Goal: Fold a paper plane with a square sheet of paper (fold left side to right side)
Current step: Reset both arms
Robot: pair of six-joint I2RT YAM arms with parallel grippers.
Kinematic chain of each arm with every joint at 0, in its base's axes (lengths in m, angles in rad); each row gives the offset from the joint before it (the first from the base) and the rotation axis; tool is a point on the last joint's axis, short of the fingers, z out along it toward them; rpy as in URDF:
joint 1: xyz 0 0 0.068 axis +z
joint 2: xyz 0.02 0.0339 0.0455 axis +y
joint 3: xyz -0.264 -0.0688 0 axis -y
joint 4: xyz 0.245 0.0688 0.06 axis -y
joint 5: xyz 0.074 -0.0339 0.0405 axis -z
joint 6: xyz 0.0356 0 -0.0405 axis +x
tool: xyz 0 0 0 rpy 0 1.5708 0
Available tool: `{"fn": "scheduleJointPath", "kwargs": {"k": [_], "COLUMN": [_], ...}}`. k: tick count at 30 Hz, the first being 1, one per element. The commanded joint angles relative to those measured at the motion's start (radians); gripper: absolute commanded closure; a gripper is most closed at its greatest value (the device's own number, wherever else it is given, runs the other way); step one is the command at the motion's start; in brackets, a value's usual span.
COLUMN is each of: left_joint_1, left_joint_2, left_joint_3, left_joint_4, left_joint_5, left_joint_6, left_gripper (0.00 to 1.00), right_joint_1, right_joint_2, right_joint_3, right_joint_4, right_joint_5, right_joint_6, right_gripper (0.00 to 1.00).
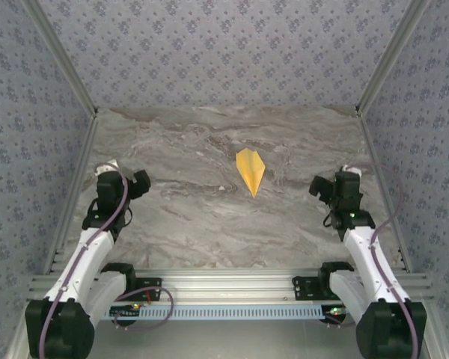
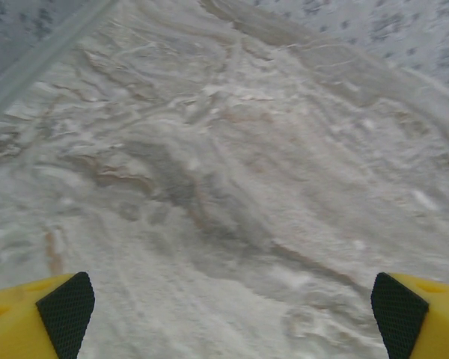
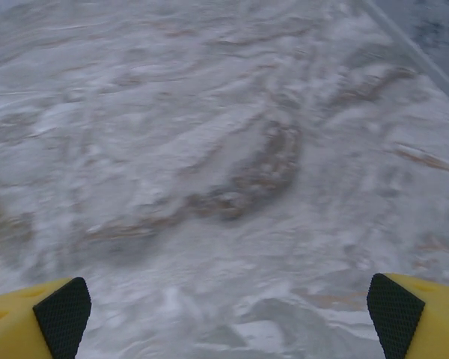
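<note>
Yellow-orange paper plane [image 1: 250, 170] lies on the marble worktop [image 1: 194, 224] in the top view; the wrist views show left gripper [image 2: 232, 307] and right gripper [image 3: 228, 307] wide and empty, over marble.

A flat table [image 1: 194, 224] with swirly grey, white and brown lines like stone, closed in by three walls: a back wall [image 1: 224, 45], a left wall [image 1: 22, 149] and a right wall [image 1: 430, 134], all in pale grey-blue paper with small dark flower marks. Shiny metal bars [image 1: 60, 60] slanting up at the two back corners, thin metal strips [image 1: 71, 194] along the table's sides, and a ridged metal rail [image 1: 232, 280] across the near edge. Soft, even light all over, with the stone swirls blurry up close.
</note>
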Motion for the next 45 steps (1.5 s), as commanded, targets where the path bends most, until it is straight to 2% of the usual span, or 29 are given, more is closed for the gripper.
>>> {"fn": "scheduleJointPath", "kwargs": {"k": [1, 4, 7, 11, 17, 24, 25, 26, 37, 41, 45], "left_joint_1": [0.005, 0.005, 0.006, 0.006, 0.006, 0.006, 0.005, 0.005, 0.031, 0.031, 0.031], "left_joint_2": [-0.012, 0.028, 0.108, 0.231, 0.366, 0.452, 0.46, 0.469, 0.517, 0.469, 0.495], "left_joint_3": [-0.04, -0.054, -0.061, -0.065, -0.132, -0.114, -0.101, -0.093, -0.032, -0.095, -0.053], "left_joint_4": [0.133, 0.16, 0.211, 0.309, 0.602, 0.718, 0.699, 0.697, 0.631, 0.705, 0.644], "left_joint_5": [-0.115, -0.124, -0.113, -0.084, 0.0, 0.117, 0.13, 0.147, 0.281, 0.268, 0.215], "left_joint_6": [0.131, 0.182, 0.202, 0.226, 0.268, 0.33, 0.335, 0.34, 0.361, 0.355, 0.384], "left_gripper": [0.02, 0.02, 0.02, 0.02, 0.02, 0.02, 0.02, 0.02, 0.02, 0.02, 0.02], "right_joint_1": [-0.029, -0.034, -0.035, -0.036, -0.033, -0.018, -0.018, -0.021, -0.043, -0.039, -0.038], "right_joint_2": [0.002, 0.05, 0.169, 0.298, 0.458, 0.674, 0.681, 0.663, 0.675, 0.675, 0.674], "right_joint_3": [-0.141, -0.197, -0.213, -0.191, -0.148, -0.142, -0.134, -0.11, -0.095, -0.095, -0.096], "right_joint_4": [0.326, 0.457, 0.577, 0.73, 0.905, 1.112, 1.108, 1.026, 1.022, 1.021, 1.02], "right_joint_5": [0.063, 0.066, 0.056, -0.032, -0.145, -0.215, -0.225, -0.23, -0.251, -0.246, -0.243], "right_joint_6": [-0.048, -0.084, -0.142, -0.231, -0.303, -0.36, -0.363, -0.365, -0.343, -0.345, -0.346], "right_gripper": [0.0, 0.0, 0.0, 0.0, 0.0, 0.0, 0.0, 0.0, 0.0, 0.0, 0.0]}}
